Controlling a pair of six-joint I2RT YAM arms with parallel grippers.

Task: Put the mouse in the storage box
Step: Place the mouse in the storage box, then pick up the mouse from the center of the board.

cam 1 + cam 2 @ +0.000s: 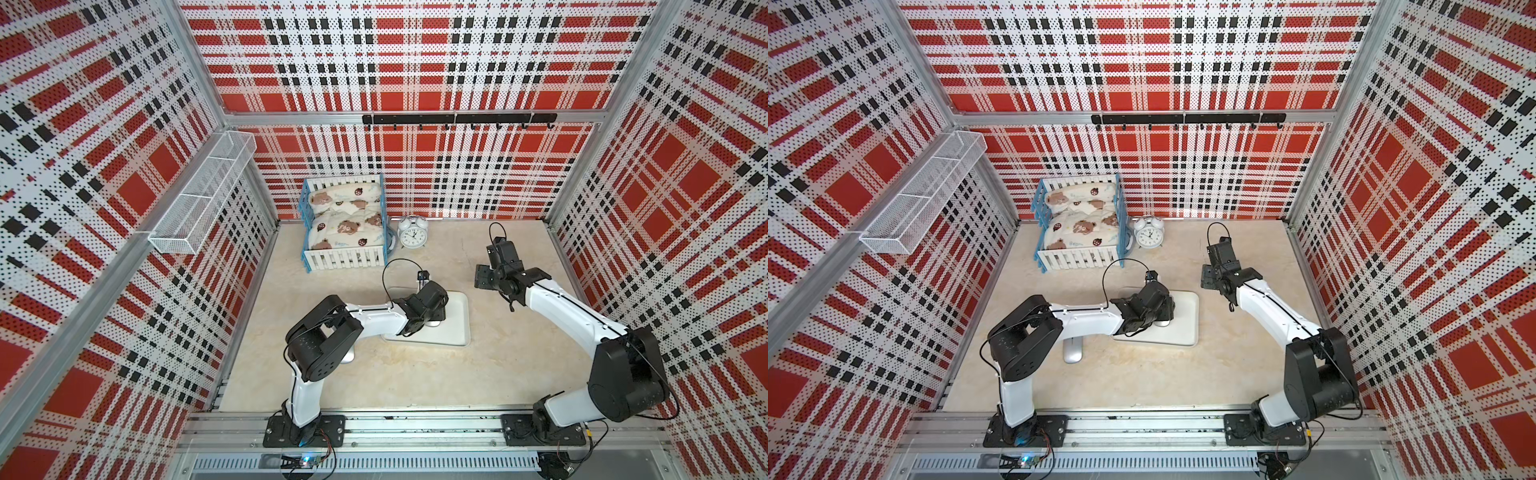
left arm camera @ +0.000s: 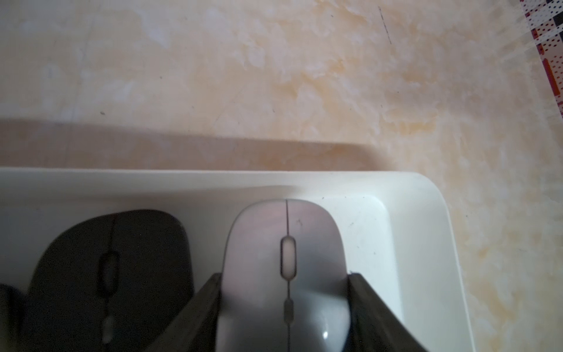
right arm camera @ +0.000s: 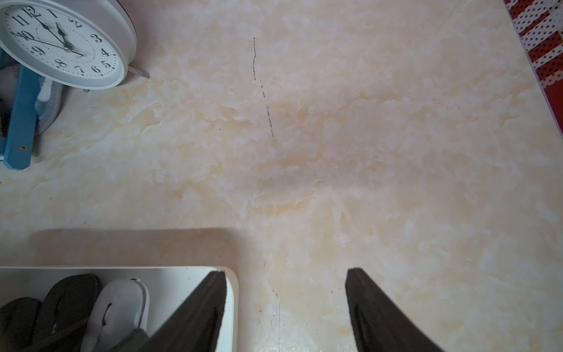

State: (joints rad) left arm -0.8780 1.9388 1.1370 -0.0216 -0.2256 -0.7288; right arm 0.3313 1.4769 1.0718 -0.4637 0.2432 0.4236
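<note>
so the left arm (image 1: 374,318) is bent at the elbow, forearm stretched over the box (image 2: 426,243), wrist tipped down. The left gripper (image 2: 285,275) is clamped on the white mouse (image 2: 283,231), down inside the box right beside a black mouse (image 2: 122,259). The right gripper (image 3: 285,271) hangs over the table (image 3: 335,152), fingers apart, holding nothing, just off the box corner.

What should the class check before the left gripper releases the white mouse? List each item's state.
1. The left gripper clamps the white mouse: ok.
2. It sits inside the storage box rim: ok.
3. It rests on the box floor: cannot tell.
4. Gap to the black mouse: ok.
5. The right gripper is open, outside the box: ok.
6. All mice stored: not ok; a silver mouse lies on the table.
</note>
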